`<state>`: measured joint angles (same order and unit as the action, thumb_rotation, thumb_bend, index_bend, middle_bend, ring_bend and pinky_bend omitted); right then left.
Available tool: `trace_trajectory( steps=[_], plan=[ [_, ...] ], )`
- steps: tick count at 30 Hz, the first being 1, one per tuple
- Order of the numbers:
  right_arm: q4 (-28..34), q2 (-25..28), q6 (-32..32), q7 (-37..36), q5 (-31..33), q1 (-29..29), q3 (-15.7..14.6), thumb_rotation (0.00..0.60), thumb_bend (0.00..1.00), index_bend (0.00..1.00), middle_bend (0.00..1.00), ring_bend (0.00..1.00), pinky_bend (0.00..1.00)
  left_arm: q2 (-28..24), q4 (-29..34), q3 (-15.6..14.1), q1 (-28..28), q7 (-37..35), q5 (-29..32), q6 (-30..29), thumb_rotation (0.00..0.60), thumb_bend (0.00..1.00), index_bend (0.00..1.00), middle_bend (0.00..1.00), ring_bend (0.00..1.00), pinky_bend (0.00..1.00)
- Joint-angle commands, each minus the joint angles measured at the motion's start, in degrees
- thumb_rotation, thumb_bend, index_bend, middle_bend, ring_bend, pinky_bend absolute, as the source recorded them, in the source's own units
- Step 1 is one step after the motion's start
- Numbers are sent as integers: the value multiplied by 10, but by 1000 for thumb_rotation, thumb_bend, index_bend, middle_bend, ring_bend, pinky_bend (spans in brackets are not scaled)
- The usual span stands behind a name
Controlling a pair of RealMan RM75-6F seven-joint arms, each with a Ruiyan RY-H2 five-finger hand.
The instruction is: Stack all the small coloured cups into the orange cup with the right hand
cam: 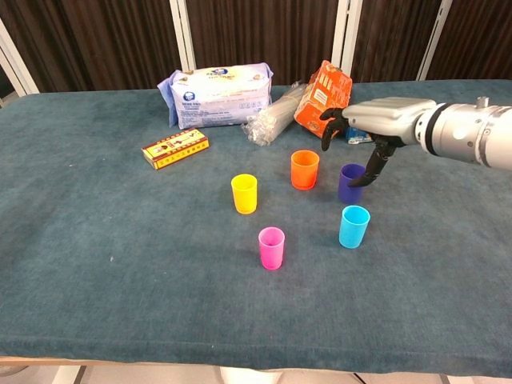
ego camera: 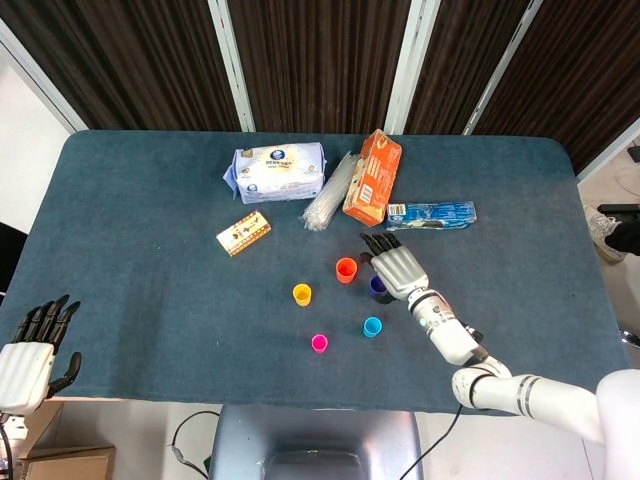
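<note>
Five small cups stand upright and apart mid-table: orange cup (ego camera: 346, 270) (cam: 305, 169), purple cup (ego camera: 376, 287) (cam: 351, 182), yellow cup (ego camera: 302, 294) (cam: 244, 193), cyan cup (ego camera: 372, 326) (cam: 354, 226) and pink cup (ego camera: 319, 343) (cam: 271, 247). My right hand (ego camera: 398, 265) (cam: 373, 124) hovers above the purple cup, fingers spread and pointing past the orange cup, thumb hanging down by the purple cup's rim. It holds nothing. In the head view it partly hides the purple cup. My left hand (ego camera: 34, 352) rests open off the table's front left corner.
Behind the cups lie a white tissue pack (ego camera: 277, 172), a clear plastic bundle (ego camera: 331, 192), an orange box (ego camera: 372, 177) and a blue packet (ego camera: 431, 214). A small yellow-red box (ego camera: 243, 235) lies left of them. The table edge (ego camera: 300, 405) runs along the front.
</note>
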<state>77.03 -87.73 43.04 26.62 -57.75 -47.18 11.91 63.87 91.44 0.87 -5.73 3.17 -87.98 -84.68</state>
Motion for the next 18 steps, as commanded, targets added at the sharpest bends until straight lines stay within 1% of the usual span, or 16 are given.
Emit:
trace_trajectory(
  steps=[1, 10, 18],
  plan=[
    [-6, -5, 5, 3, 3, -3, -6, 600, 354, 436, 0, 0, 0, -1, 0, 0, 0, -1, 0, 0, 600, 469, 0, 0, 12, 97],
    [-5, 3, 13, 16, 16, -3, -28, 600, 368, 445, 0, 0, 0, -2, 1, 0, 1, -1, 1, 0, 600, 469, 0, 0, 12, 97],
    [-8, -1, 11, 16, 30, -9, -33, 600, 428, 546, 0, 0, 0, 1, 1, 0, -1, 4, 2, 5, 600, 470, 0, 0, 12, 97]
  ],
)
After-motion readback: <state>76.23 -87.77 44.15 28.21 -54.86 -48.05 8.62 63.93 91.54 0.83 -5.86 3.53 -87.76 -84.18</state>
